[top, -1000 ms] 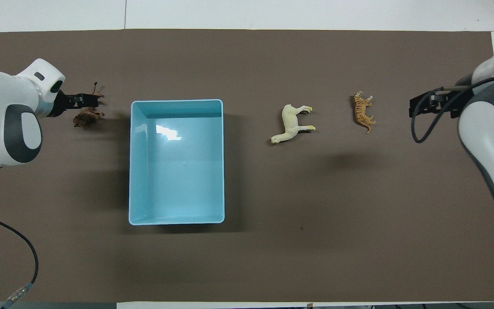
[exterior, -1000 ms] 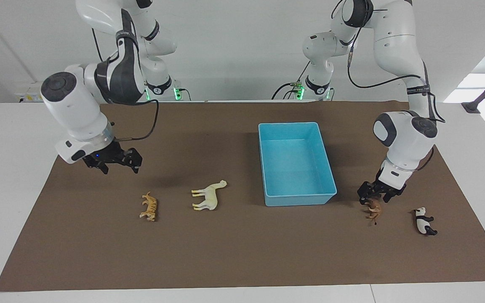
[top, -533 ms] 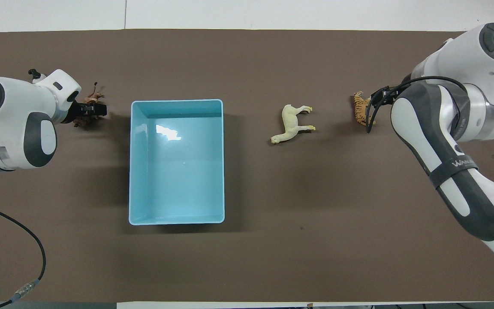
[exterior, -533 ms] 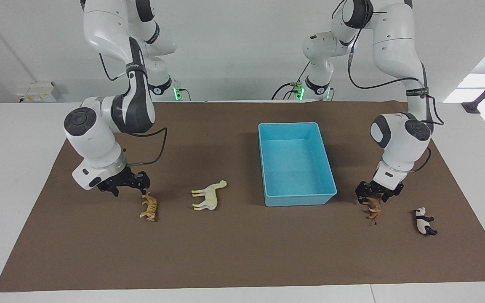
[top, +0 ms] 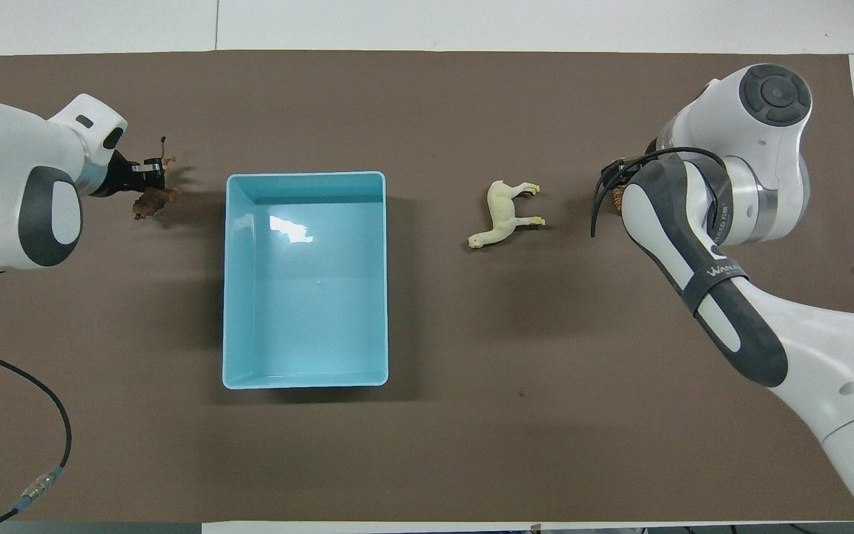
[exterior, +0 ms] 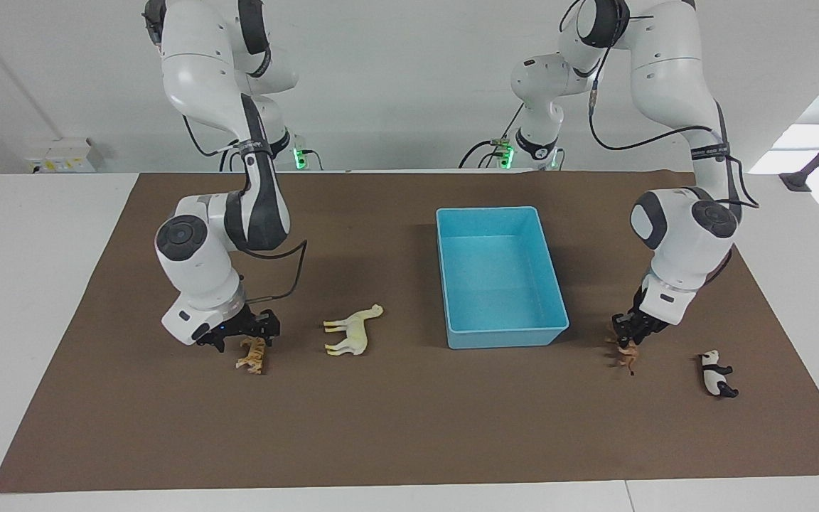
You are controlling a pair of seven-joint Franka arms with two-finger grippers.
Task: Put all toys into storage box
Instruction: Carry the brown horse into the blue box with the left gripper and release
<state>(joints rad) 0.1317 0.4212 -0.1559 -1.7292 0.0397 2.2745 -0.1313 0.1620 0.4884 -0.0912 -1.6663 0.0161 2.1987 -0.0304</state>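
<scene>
The left gripper is low at the right of the facing view and holds the small brown toy lion. The right gripper is down at the orange striped toy tiger, at the lower left; its fingers are apart. The light-blue plastic storage box sits in the middle with nothing inside. A cream-white long-necked toy animal lies between tiger and box. A black-and-white toy panda lies at the lower right.
</scene>
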